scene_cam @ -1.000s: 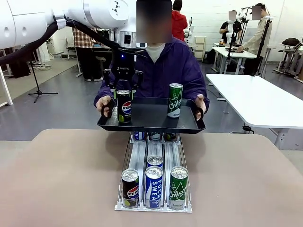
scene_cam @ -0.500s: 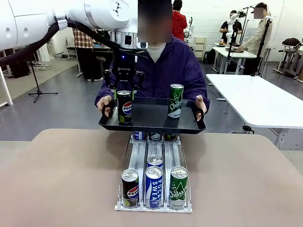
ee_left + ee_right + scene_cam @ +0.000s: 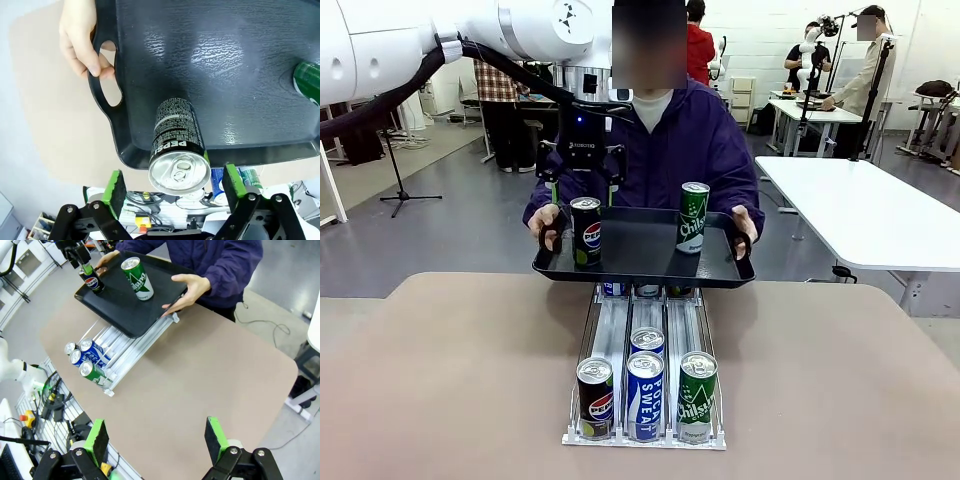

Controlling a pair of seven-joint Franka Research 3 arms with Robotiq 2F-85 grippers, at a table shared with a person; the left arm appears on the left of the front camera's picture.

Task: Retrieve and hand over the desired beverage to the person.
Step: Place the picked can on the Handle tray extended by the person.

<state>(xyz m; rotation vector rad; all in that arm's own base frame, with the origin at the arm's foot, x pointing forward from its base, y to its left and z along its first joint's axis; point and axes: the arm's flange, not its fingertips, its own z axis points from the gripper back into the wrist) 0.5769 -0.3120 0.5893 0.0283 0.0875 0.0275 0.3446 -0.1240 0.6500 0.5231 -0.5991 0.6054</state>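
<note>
My left gripper (image 3: 172, 186) hangs spread around the Pepsi can (image 3: 586, 231) (Chilsung can (image 3: 693, 217) beside) on the tray (image 3: 640, 262).

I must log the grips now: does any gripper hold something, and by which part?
No. The left gripper is open, pads clear of the Pepsi can standing on the tray. The right gripper is open and empty.

pepsi can (image 3: 585, 230) upright on tray, person (image 3: 680, 150) in purple jacket holding tray
</note>
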